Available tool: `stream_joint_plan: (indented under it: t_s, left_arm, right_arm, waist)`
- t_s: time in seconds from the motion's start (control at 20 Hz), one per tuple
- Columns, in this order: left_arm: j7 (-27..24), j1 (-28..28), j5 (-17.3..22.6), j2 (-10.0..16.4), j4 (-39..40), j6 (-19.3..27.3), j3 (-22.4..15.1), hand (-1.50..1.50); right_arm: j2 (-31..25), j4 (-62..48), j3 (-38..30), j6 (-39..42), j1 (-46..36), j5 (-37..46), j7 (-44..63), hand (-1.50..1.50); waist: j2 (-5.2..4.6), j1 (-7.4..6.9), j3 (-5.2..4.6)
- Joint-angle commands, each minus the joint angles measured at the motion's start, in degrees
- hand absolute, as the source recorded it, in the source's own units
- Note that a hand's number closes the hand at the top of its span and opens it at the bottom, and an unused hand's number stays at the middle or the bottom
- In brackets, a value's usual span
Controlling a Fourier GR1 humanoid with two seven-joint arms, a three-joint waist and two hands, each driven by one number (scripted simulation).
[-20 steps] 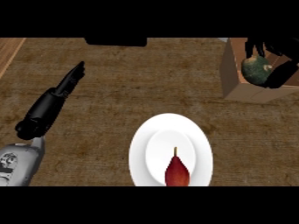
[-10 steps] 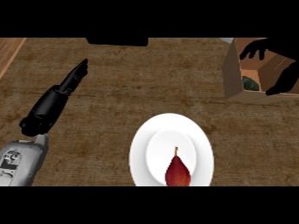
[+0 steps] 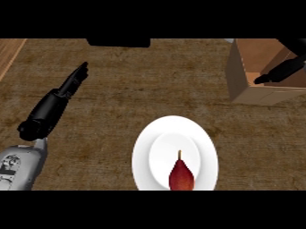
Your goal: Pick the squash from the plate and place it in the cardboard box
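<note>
The cardboard box (image 3: 269, 94) stands at the counter's far right. My right hand (image 3: 285, 70) hovers over its open top, fingers straight and pointing down-left, holding nothing. The squash does not show; the box's near wall and my hand hide the inside. The white plate (image 3: 147, 152) lies near the front, just right of the middle, with a dark red, pointed pear (image 3: 181, 175) on its near half. My left hand (image 3: 53, 107) lies stretched flat over the counter at the left, fingers straight and pointing away, well apart from the plate.
A black object (image 3: 118, 42) sits at the counter's back edge, left of the middle. A lighter wooden strip (image 3: 0, 62) runs along the far left. Brown counter surface spreads between my left hand, the plate and the box.
My right hand held the green squash over the box, then let it go inside. The hand has since opened and drawn back to the right; the squash no longer shows. The left arm barely moved.
</note>
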State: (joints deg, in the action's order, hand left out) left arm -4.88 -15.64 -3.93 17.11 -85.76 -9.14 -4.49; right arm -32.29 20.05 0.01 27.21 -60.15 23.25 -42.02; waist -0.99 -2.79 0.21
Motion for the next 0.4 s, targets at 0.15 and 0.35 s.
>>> stream_joint_plan:
  t_s: [0.15, 0.35]
  left_arm:
    - [-0.7, 1.2, -0.4, 0.0, -1.0, -0.3, -0.5, 0.0]
    - [-0.8, 0.1, -0.1, -0.2, -1.1, -1.0, -0.6, 0.0]
  right_arm:
    - [-3.4, -11.3, -14.0, 12.6, -3.8, -14.5, 7.8, -1.5]
    - [-5.8, -13.0, -16.6, 11.2, -4.8, -16.7, 10.5, -1.5]
  waist:
    - [-0.54, -0.9, -0.01]
    - [-1.21, -1.94, 0.07]
